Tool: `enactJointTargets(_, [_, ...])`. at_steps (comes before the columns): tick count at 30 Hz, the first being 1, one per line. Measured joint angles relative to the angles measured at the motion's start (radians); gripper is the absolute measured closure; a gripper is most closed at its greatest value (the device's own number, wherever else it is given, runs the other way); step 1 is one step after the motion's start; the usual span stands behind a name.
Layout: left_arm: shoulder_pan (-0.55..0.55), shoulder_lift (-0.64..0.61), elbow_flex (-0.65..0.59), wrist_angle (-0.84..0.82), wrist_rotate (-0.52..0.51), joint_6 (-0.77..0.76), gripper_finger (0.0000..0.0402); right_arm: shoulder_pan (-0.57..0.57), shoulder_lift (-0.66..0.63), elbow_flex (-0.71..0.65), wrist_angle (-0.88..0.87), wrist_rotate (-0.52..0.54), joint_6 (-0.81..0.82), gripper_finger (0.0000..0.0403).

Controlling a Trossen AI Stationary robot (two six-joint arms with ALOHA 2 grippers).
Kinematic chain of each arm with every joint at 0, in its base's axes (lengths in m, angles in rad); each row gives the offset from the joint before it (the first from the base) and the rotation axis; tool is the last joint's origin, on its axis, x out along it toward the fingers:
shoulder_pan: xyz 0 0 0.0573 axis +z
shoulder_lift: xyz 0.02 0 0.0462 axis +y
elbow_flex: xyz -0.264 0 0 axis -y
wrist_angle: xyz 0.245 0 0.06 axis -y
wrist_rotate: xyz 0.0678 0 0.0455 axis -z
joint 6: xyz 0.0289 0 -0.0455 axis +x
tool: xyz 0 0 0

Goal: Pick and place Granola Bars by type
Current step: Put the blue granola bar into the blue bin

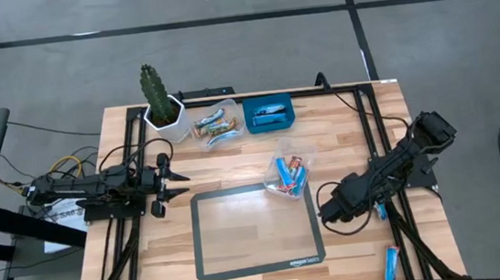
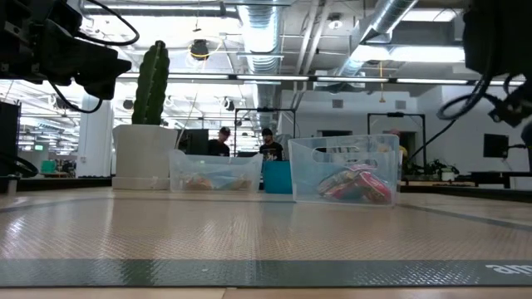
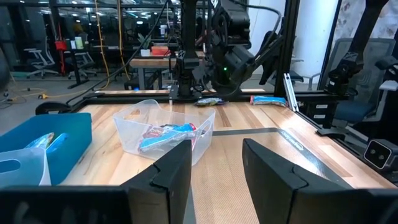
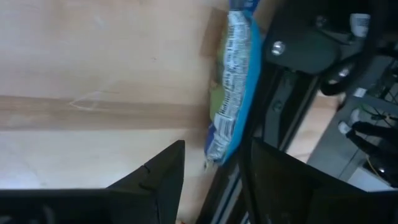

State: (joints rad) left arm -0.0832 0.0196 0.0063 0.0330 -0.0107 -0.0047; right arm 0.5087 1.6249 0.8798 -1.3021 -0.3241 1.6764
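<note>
Granola bar (image 4: 231,87) lies against the frame rail (image 4: 292,93); right tool (image 4: 214,171) open above.

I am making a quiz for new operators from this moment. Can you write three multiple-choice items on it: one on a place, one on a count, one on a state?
1. Where does the blue bin stand?
A. at the table's far edge, beside a clear tub
B. on the dark mat
C. under the left arm

2. How many clear tubs are on the table?
A. one
B. two
C. four

3. How is the left pincer?
A. shut on a bar
B. open and empty
C. inside a tub

Answers: 1 A, the high view shows it next to the far tub near the cactus. 2 B, the far one and the near tub by the mat. 3 B, its fingers stand apart with nothing between.
</note>
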Motion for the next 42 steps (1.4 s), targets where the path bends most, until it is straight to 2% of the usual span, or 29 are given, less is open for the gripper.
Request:
enactJointTargets(12, [0.000, 0.000, 0.000, 0.000, 0.000, -0.003, 0.0266, 0.000, 0.000, -0.125, 0.128, -0.001, 0.060, 0.0248])
enactJointTargets(19, [0.000, 0.000, 0.000, 0.000, 0.000, -0.003, 0.0266, 0.000, 0.000, -0.160, 0.131, -0.001, 0.071, 0.0242])
enactJointTargets(29, [0.000, 0.000, 0.000, 0.000, 0.000, -0.003, 0.0266, -0.001, -0.005, -0.230, 0.233, -0.008, 0.071, 0.0238])
enactJointTargets(33, [0.000, 0.000, 0.000, 0.000, 0.000, 0.000, 0.0266, -0.012, -0.004, -0.231, 0.246, -0.005, 0.059, 0.0264])
enactJointTargets(42, [0.000, 0.000, 0.000, 0.000, 0.000, -0.003, 0.0266, -0.023, -0.001, -0.226, 0.267, 0.023, 0.018, 0.0362])
